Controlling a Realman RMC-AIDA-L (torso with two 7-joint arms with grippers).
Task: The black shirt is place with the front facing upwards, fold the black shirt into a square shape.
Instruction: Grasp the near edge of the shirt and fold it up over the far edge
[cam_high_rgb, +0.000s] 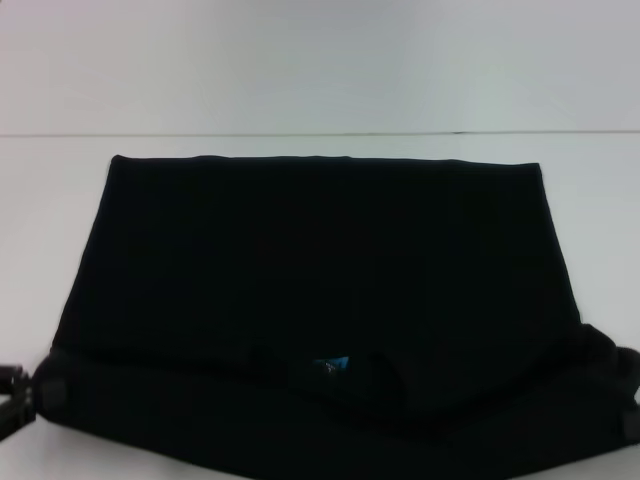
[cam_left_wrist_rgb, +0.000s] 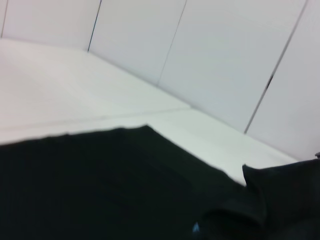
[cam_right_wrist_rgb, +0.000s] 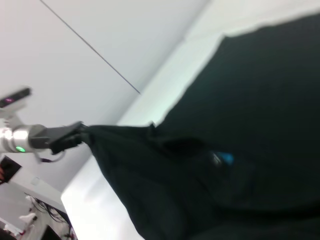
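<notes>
Black shirt (cam_high_rgb: 320, 290) covers most of the white table (cam_high_rgb: 320, 80), spread as a wide dark block whose far edge runs straight across, parallel to the table's far seam. Its near part, by the robot, is lifted and bunched at both corners, and the small blue neck label (cam_high_rgb: 330, 366) shows in the middle of that near edge.

At the left, the left gripper (cam_high_rgb: 12, 398) sits at the shirt's near-left corner, right against the raised cloth. In the right wrist view the same gripper (cam_right_wrist_rgb: 70, 137) appears across the shirt with its tip at the cloth, which stretches away from it in a taut ridge, so it looks clamped on that corner.

In the middle, the fabric sags in loose folds between the grippers, and the label (cam_right_wrist_rgb: 222, 159) sits just beyond the fold.

At the right, the near-right corner of the shirt is humped up too, and the right gripper shows there at the edge of the view, gripping the cloth.
</notes>
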